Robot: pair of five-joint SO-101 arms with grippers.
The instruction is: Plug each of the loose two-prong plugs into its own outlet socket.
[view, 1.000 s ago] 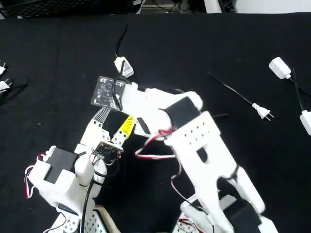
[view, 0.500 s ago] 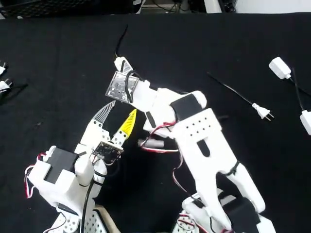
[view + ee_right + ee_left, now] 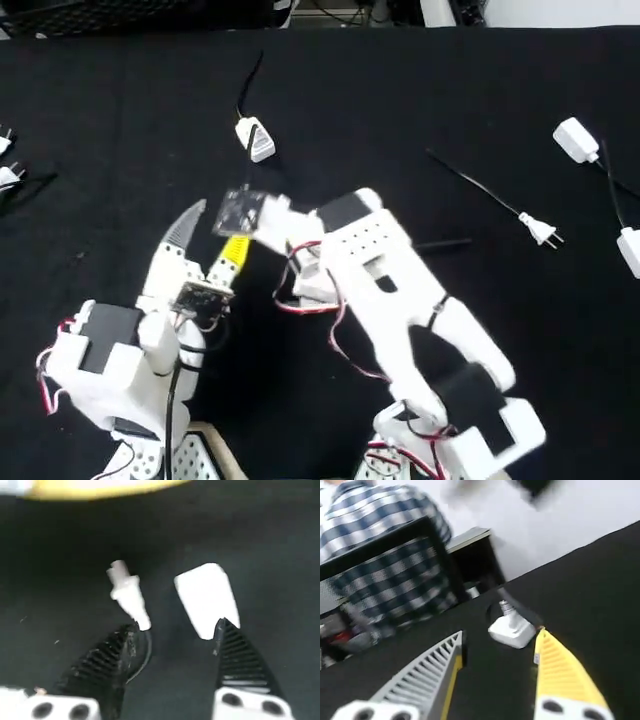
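While my right gripper [image 3: 177,625] gapes, its wrist view shows a plug [image 3: 127,597] beside the socket [image 3: 205,600]. From above, my left gripper [image 3: 220,222], at the socket's seven o'clock, gapes too.

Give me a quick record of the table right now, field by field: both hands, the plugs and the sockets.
left hand: open, empty
white plug: lies beside the socket, not inserted
right hand: open, empty, over that pair
far plug: loose on the black table, on a black cable, in no socket
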